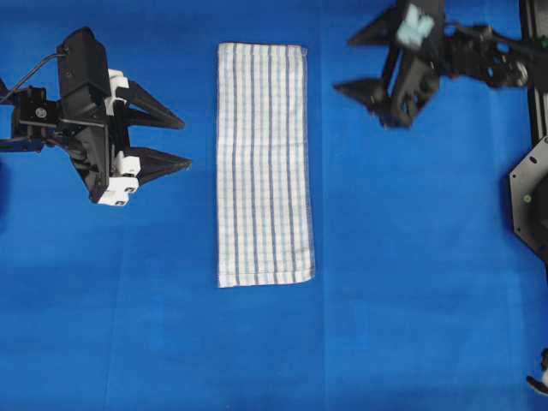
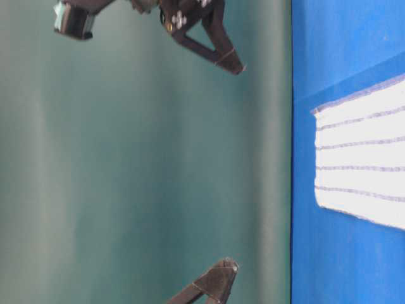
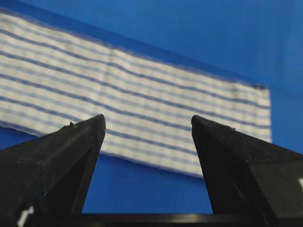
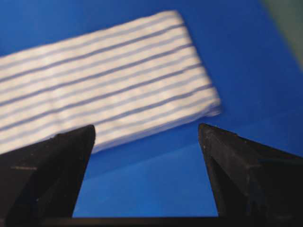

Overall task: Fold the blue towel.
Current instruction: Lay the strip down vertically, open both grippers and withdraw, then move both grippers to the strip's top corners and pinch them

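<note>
The blue towel (image 1: 263, 164) is a white cloth with thin blue stripes, lying flat as a long narrow strip in the middle of the table. My left gripper (image 1: 185, 141) hovers open to its left, fingers pointing at the towel's long edge and clear of it. My right gripper (image 1: 344, 62) is open at the upper right, apart from the towel's far corner. In the left wrist view the towel (image 3: 142, 85) lies beyond the open left gripper (image 3: 147, 120). The right wrist view shows the towel's end (image 4: 104, 80) ahead of the open right gripper (image 4: 147, 127). Nothing is between either pair of fingers.
A plain blue covering (image 1: 411, 300) spreads over the whole table. Black frame hardware (image 1: 531, 197) stands along the right edge. In the table-level view a grey-green backdrop (image 2: 139, 158) sits behind the table, and the towel (image 2: 364, 171) shows at the right.
</note>
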